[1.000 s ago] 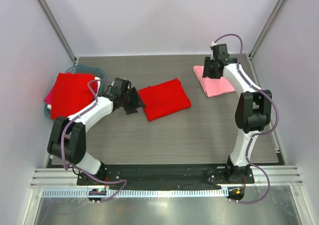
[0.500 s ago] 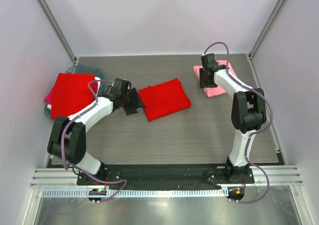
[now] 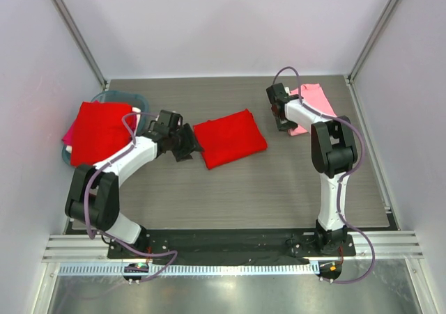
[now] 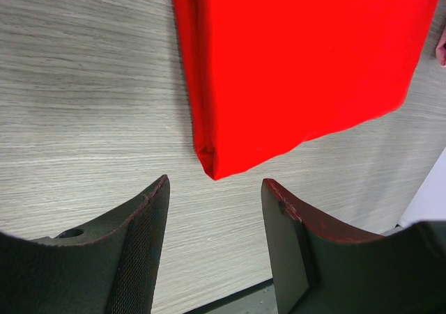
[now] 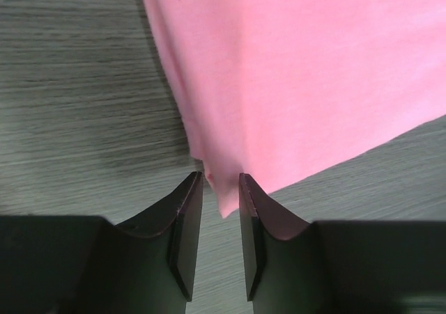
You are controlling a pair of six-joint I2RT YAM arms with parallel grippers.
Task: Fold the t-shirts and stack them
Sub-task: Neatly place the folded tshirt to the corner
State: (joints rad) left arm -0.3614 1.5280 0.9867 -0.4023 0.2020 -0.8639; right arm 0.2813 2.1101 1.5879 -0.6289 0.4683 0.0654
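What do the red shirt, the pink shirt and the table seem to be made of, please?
Red shirt: soft matte knit, likely cotton; folded edge rounds over.
Pink shirt: the same look, faint soft creases.
Table: grey wood-grain, probably laminate; fine streaks.

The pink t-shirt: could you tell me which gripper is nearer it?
Right. The right gripper has a corner of the pink t-shirt between its jaws; the left gripper is far off, beside the red t-shirt.

A grey wood-grain surface (image 3: 279,182) is enclosed by plain white walls (image 3: 223,21), joined by metal posts (image 3: 73,32); everything is evenly lit.
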